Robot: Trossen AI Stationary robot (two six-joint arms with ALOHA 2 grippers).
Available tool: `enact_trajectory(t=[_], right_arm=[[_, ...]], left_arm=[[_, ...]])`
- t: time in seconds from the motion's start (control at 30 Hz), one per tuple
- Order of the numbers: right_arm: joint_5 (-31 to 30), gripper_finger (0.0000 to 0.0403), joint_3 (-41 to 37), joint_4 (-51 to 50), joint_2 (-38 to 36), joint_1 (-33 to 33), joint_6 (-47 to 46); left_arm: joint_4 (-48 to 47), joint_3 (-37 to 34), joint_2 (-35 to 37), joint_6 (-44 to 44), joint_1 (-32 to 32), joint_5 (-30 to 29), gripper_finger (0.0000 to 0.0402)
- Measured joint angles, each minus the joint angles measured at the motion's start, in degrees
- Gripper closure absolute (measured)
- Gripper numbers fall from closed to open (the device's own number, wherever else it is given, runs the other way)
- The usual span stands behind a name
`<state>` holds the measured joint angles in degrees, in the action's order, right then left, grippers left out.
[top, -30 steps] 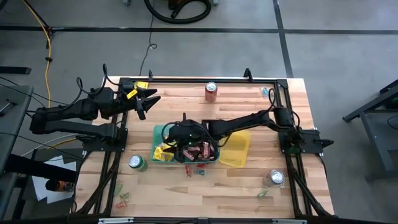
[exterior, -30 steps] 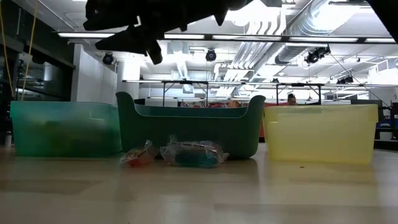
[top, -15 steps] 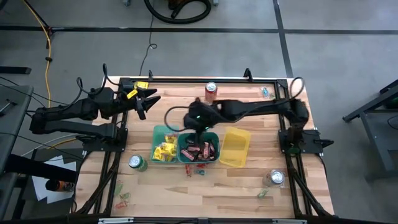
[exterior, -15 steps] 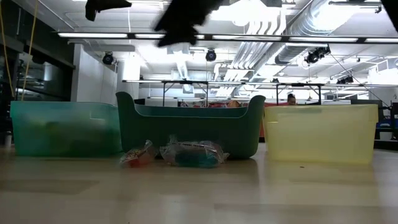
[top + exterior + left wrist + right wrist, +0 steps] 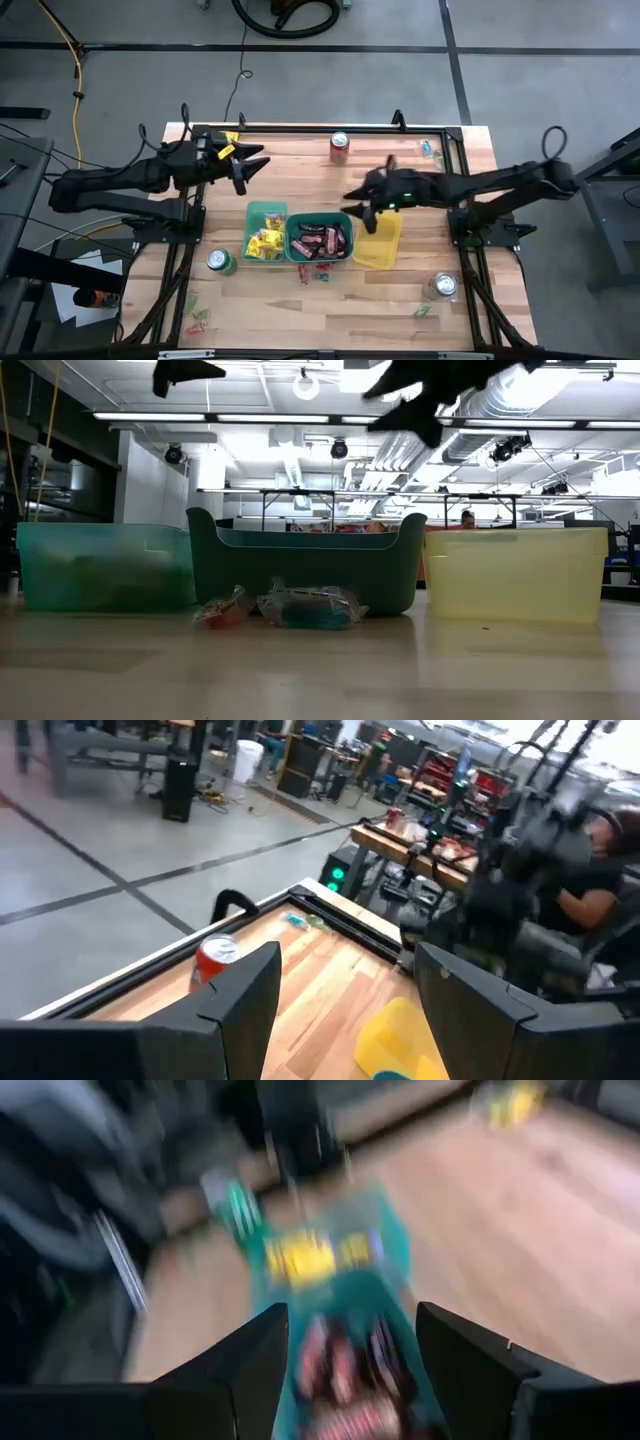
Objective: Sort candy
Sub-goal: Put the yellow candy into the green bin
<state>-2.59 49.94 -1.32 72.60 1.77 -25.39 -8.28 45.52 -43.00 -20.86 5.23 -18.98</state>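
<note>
Three bins stand in a row mid-table: a teal bin (image 5: 253, 213) with yellow candy packets (image 5: 264, 242), a dark green bin (image 5: 347, 222) with brown-red candy bars (image 5: 322, 240), and a yellow bin (image 5: 383, 240). Loose clear-wrapped candy (image 5: 313, 272) lies on the table at the green bin's near side, also seen in the low view (image 5: 308, 607). My right gripper (image 5: 360, 202) hangs open and empty above the gap between the green and yellow bins, at their far ends. My left gripper (image 5: 251, 165) is open and empty, level, above the table's far left part.
A red can (image 5: 339, 147) stands at the far edge, a green can (image 5: 221, 262) near the teal bin and a silver can (image 5: 441, 287) near right. More wrapped sweets lie near left (image 5: 197, 320), near right (image 5: 423, 312) and far right (image 5: 428, 148).
My right gripper has risen a little higher above the bins, first toward the far edge, then swung toward the table's right edge, and now hangs by the yellow bin's far corner. My left gripper has edged slightly toward the table's right. The candy and the bins have stayed put.
</note>
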Motion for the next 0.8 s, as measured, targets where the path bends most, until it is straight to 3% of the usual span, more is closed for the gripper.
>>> enact_trajectory(t=[0.2,0.37,0.43,0.6,0.8], right_arm=[[-6.01,0.0187,-8.3,22.32,-7.44,0.12,-0.62],[-5.92,0.0187,-8.47,25.7,-7.8,0.27,6.25],[-5.91,0.0187,-8.32,25.87,-7.81,0.27,6.38],[-5.9,0.0187,-8.32,25.53,-7.79,0.25,6.36],[-5.99,0.0187,-8.32,23.78,-7.79,0.12,6.34]], left_arm=[[8.37,0.0,-4.83,-1.02,-0.21,8.26,0.0183],[16.2,-1.59,-6.71,-3.0,-3.52,12.38,0.0183],[19.72,-3.57,-7.02,-3.72,-5.67,11.62,0.0183],[28.33,-10.99,-6.93,-6.17,-10.44,3.19,0.0183],[29.61,-13.16,-6.1,-7.43,-11.26,-2.46,0.0183]])
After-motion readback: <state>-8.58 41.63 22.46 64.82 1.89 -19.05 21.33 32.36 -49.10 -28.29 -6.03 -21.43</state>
